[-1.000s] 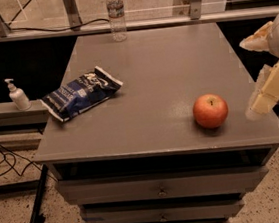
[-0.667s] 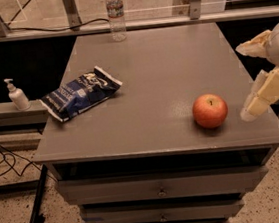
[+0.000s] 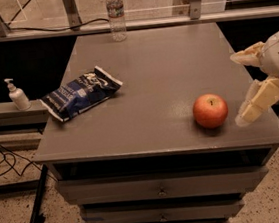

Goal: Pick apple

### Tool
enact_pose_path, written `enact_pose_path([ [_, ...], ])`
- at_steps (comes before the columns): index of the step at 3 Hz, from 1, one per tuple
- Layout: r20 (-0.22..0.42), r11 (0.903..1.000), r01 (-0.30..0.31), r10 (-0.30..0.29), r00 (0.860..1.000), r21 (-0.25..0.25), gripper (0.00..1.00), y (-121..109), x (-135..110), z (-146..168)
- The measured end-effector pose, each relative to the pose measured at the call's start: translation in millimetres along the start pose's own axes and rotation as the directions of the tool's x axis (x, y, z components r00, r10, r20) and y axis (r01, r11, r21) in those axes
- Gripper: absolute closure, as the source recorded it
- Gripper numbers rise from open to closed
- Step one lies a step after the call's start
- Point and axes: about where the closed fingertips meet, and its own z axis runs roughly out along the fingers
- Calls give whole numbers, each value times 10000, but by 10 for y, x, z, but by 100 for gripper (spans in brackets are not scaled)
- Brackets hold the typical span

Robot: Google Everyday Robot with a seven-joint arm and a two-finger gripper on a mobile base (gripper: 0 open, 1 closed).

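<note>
apple (image 3: 210, 110) sits on the grey table (image 3: 164, 65), stem dimple up, close to the front right corner. nothing touches it.

gripper (image 3: 236, 90) is just right of the apple, over the table's right edge and apart from the fruit. it is spread wide and holding nothing. its pale fingers (image 3: 261, 100) are angled toward the apple, one higher and further back, one low with its tip near the tabletop.

my read: approach only, no grasp yet. to do it well i would bring the gripper left until the apple lies between the fingers, centre on its widest girth and keep the low finger off the tabletop. the skin looks shiny and slick, so close slowly and squarely. an off-centre pinch could roll it toward the front edge.

chip bag (image 3: 79, 94) well left of the apple, water bottle (image 3: 115, 13) far behind it. neither is in my path.
</note>
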Motion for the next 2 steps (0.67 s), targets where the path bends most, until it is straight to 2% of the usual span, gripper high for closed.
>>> enact_pose_path([
  [2,622,9962,-869,865,9943,45,0,-101,204,313],
])
